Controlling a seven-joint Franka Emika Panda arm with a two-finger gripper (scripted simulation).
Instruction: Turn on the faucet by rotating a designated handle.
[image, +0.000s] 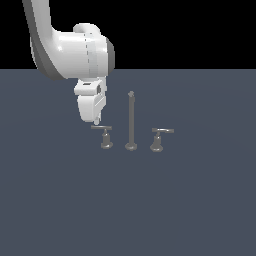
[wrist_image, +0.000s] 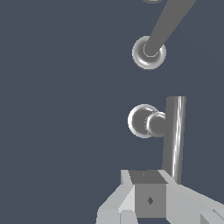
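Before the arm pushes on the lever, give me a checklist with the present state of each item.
1. Tool over the handle on the exterior view's left, not the other handle: ok.
2. Tool at the free end of the lever bar: ok; the wrist view shows the bar's end beside a fingertip.
3. Contact with the bar: cannot tell.
4. Tool open or shut: cannot tell.
5. Tall post clear of the arm: ok, it stands apart.
6. Handle already rotated: cannot tell.
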